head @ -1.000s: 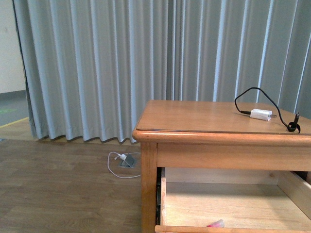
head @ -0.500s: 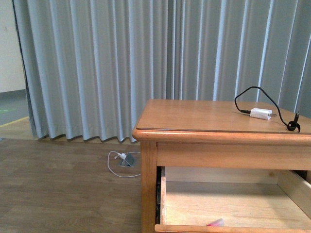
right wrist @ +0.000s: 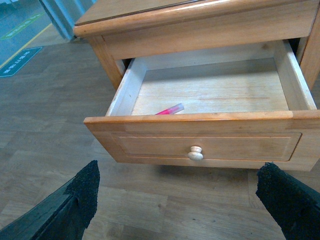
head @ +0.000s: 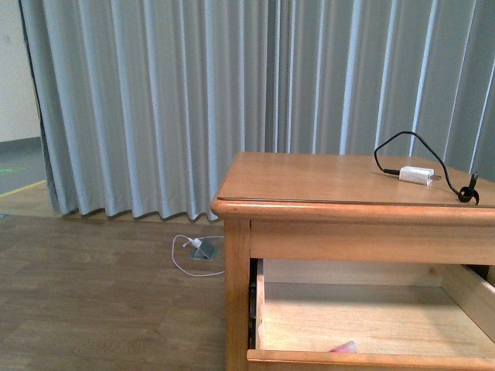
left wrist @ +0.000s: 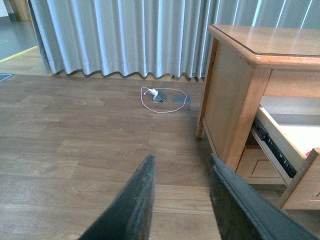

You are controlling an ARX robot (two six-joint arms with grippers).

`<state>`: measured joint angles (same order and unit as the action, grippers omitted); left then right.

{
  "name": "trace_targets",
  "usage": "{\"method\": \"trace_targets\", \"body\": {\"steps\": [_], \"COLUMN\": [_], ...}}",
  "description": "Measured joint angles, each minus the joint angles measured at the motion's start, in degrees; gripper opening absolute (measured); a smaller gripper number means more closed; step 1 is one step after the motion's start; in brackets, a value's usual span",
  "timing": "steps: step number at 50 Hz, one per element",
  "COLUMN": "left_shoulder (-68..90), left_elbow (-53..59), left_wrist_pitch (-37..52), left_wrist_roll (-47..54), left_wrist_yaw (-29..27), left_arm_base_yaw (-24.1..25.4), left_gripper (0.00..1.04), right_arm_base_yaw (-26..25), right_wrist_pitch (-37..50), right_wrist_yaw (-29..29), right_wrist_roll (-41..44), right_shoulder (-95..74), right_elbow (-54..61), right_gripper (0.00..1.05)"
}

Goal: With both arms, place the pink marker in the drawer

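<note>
The pink marker (right wrist: 170, 109) in the open drawer (right wrist: 200, 142)
We see it lying flat, slanted, just behind the knobbed front panel of the pulled-out honey-wood drawer; our left gripper (left wrist: 181, 161) and right gripper (right wrist: 179, 171) both gape, touching neither.

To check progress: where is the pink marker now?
In the right wrist view, the short hot-pink marker lies on the floor of the open honey-coloured wooden drawer, just inside its front, near the round wooden knob.

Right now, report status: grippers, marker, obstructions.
Left gripper open, empty. Right gripper open, empty, facing the drawer. Pink marker lies inside; drawer open. Nothing seen blocking its front.
</note>
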<state>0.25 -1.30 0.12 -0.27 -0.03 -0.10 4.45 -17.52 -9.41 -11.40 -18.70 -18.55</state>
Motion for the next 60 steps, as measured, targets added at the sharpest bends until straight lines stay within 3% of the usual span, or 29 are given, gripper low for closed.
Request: {"method": "trace_targets", "body": {"steps": [3, 4, 10, 15, 27, 60], "left_shoulder": [0.0, 0.0, 0.0, 0.0, 0.0, 0.0], "left_elbow": [0.0, 0.0, 0.0, 0.0, 0.0, 0.0], "left_wrist_pitch": [0.0, 0.0, 0.0, 0.0, 0.0, 0.0], "left_wrist_roll": [0.0, 0.0, 0.0, 0.0, 0.0, 0.0], "left_wrist_yaw": [0.0, 0.0, 0.0, 0.0, 0.0, 0.0], "left_arm_base_yaw": [0.0, 0.0, 0.0, 0.0, 0.0, 0.0], "left_gripper": [0.49, 0.55, 0.85, 1.01, 0.99, 0.99], "right_arm_base_yaw": [2.5, 2.7, 0.8, -0.8, -4.0, 1.0], "right_wrist_pitch": [1.6, 1.0, -2.3, -1.9, 8.9, 45.4], "right_wrist_yaw": [11.1, 12.3, 8.8, 5.8, 1.8, 7.0], "right_wrist_roll": [0.5, 0.4, 0.9, 2.2, 5.6, 8.0], "right_shoulder": [-0.1, -0.4, -8.1, -13.9, -30.1, -73.2], "right_elbow": [0.2, 0.0, -0.8, -1.7, -2.1, -8.9], "right_gripper": [0.96, 0.96, 0.96, 0.96, 0.96, 0.96]}}
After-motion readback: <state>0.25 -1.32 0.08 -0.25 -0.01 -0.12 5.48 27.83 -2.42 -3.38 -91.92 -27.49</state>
